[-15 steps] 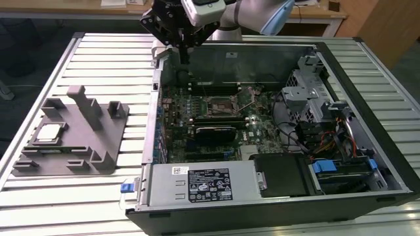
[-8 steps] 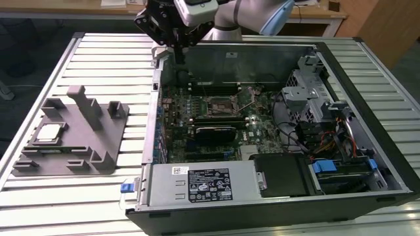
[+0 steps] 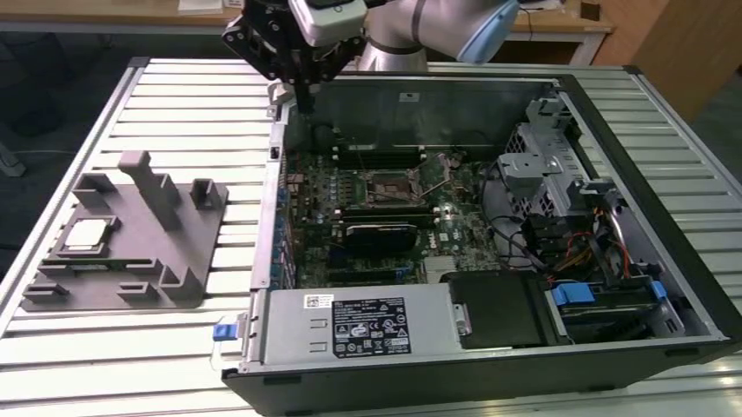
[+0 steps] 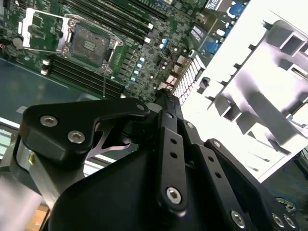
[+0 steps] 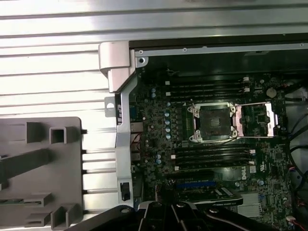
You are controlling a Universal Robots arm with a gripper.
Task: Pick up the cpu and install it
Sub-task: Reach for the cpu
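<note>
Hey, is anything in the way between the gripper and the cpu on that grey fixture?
Nothing lies on the cpu; its top is open from above. The gripper hangs over a corner of the computer case. On a low straight path, the case's side wall and the upright posts of the grey fixture stand between them.

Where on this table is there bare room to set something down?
Bare table slats lie behind the grey fixture, at the exterior view's upper left, and in front of it. The strip between fixture and computer case is narrow; inside the case is crowded.
</note>
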